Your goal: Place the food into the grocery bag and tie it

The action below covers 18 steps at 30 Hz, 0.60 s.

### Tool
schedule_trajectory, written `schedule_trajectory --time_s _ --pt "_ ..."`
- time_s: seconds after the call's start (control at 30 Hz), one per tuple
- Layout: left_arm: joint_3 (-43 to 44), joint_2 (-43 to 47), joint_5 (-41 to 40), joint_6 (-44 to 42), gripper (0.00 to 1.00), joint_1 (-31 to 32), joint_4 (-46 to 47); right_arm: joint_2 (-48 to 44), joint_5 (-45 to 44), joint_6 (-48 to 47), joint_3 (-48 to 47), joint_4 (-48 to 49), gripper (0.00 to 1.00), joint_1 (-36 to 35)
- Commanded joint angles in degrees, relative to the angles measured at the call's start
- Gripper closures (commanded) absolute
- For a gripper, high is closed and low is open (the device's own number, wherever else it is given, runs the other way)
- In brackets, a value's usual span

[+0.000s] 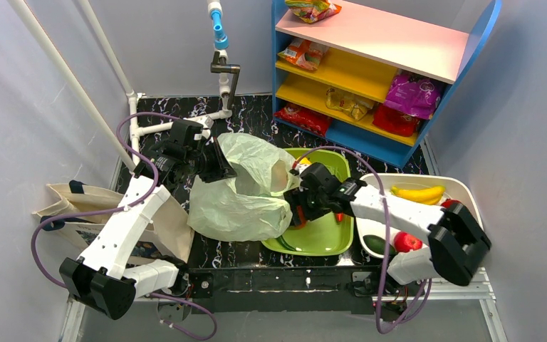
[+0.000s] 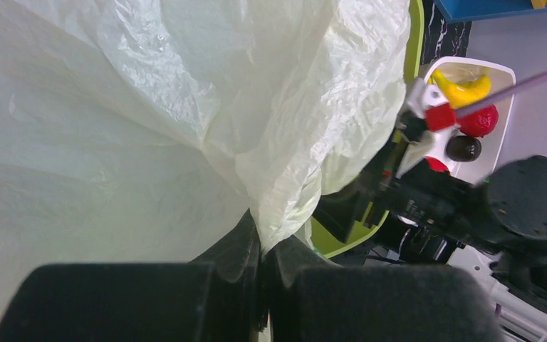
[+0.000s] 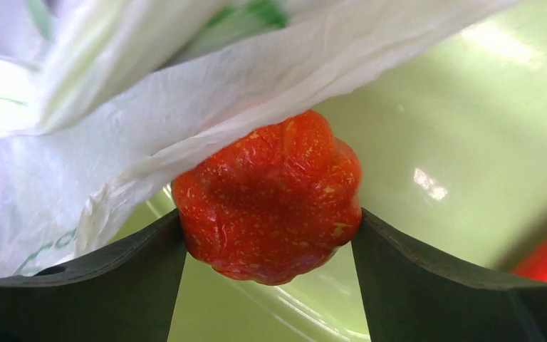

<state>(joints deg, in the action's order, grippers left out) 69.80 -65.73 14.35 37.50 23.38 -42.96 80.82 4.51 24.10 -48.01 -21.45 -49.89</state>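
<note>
The pale-green grocery bag [image 1: 246, 192] lies crumpled between my arms, its mouth facing the green tray [image 1: 324, 239]. My left gripper [image 1: 217, 167] is shut on a fold of the bag's rim; in the left wrist view [image 2: 262, 239] plastic [image 2: 149, 107] bunches between the closed fingers. My right gripper [image 1: 295, 208] is at the bag's right edge over the tray. In the right wrist view [image 3: 267, 219] it is shut on an orange-red tomato [image 3: 271, 196], held just below the bag's edge [image 3: 114, 107]. Yellow bananas [image 1: 419, 192] lie in the white tray [image 1: 463, 189].
The white tray also holds a red fruit [image 1: 407, 242] and a dark green vegetable [image 1: 377, 244]. A beige canvas tote [image 1: 78, 206] lies left, under my left arm. A blue shelf [image 1: 370, 71] with snack packets stands behind. A white pipe frame [image 1: 135, 128] rises at the back left.
</note>
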Motion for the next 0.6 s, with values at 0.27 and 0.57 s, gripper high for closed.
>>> schedule_trajectory --time_s 0.27,0.57 --pt "1.4 -0.5 0.5 -0.6 1.0 0.1 0.0 -20.2 -11.4 -1.8 -5.8 -18.5 0.22 -0.1" --pt "0.5 1.1 2.4 0.3 1.0 0.1 0.4 -15.8 -2.0 -5.3 -25.0 -15.7 0.22 -0.1"
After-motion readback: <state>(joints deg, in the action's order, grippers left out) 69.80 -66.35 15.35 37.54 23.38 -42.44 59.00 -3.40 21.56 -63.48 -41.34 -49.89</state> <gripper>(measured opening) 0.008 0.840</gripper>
